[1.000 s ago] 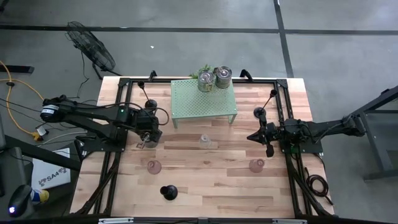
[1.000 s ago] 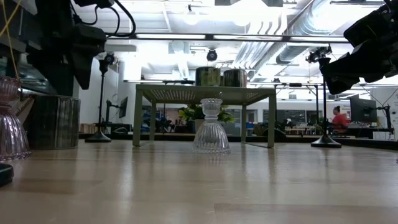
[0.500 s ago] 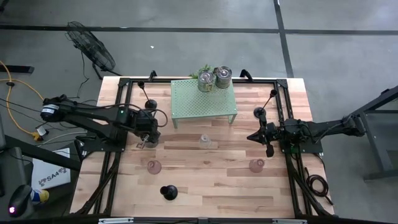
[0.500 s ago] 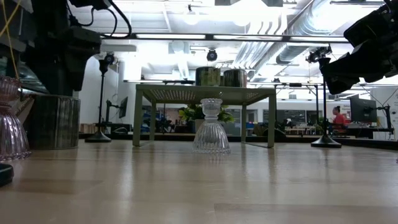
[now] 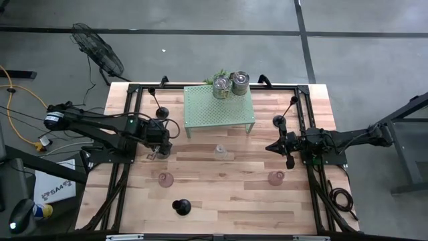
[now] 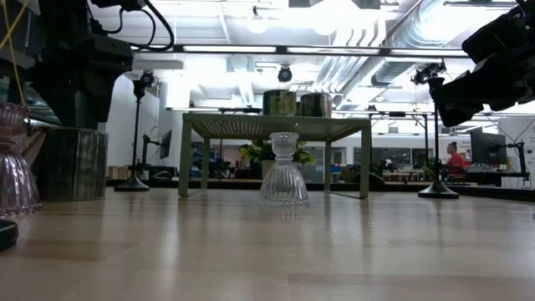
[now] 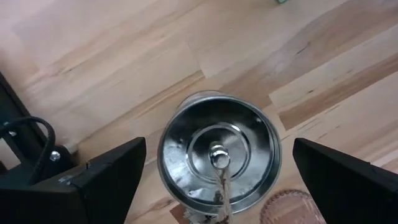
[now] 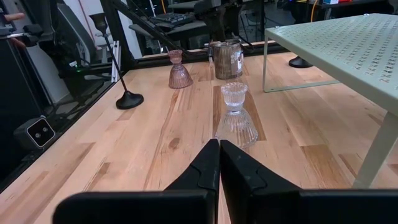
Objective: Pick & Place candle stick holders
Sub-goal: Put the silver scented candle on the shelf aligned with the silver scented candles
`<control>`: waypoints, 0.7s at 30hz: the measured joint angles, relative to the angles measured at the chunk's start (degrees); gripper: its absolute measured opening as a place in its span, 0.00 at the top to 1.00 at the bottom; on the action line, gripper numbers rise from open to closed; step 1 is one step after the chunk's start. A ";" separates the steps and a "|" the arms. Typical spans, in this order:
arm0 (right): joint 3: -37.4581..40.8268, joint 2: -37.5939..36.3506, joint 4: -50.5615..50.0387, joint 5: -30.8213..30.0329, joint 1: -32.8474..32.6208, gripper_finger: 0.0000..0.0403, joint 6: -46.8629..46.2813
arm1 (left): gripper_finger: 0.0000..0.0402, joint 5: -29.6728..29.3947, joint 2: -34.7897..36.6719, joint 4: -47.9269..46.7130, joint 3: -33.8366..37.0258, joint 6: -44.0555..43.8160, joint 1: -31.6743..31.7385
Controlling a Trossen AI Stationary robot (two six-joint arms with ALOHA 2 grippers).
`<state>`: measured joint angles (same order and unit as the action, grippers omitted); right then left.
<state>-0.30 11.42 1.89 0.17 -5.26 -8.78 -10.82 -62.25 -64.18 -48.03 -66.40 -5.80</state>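
The left gripper (image 7: 214, 171) is spread wide and empty, hanging straight above a silver cup (image 7: 217, 155) that sits centred between its fingers, untouched; a pink holder (image 7: 292, 208) lies just beside the cup. This looks like the approach step of a pick: next it should drop until the fingers flank the cup's wall, then close. Well apart, the right gripper (image 8: 219, 163) waits pinched together holding nothing, a clear holder (image 8: 236, 115) just ahead of it.
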 joint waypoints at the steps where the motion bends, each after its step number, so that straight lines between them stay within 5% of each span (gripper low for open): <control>1: 0.00 -0.02 0.00 0.02 0.00 0.99 0.00 | 0.00 0.61 -0.59 0.00 0.00 -0.25 0.02; 21: 0.00 -0.01 0.00 0.02 0.00 0.99 0.00 | 0.00 4.45 -7.77 0.75 0.02 0.64 0.15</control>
<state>-0.30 11.41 1.89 0.19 -5.26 -8.78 -6.37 -70.02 -63.43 -48.01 -65.76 -5.65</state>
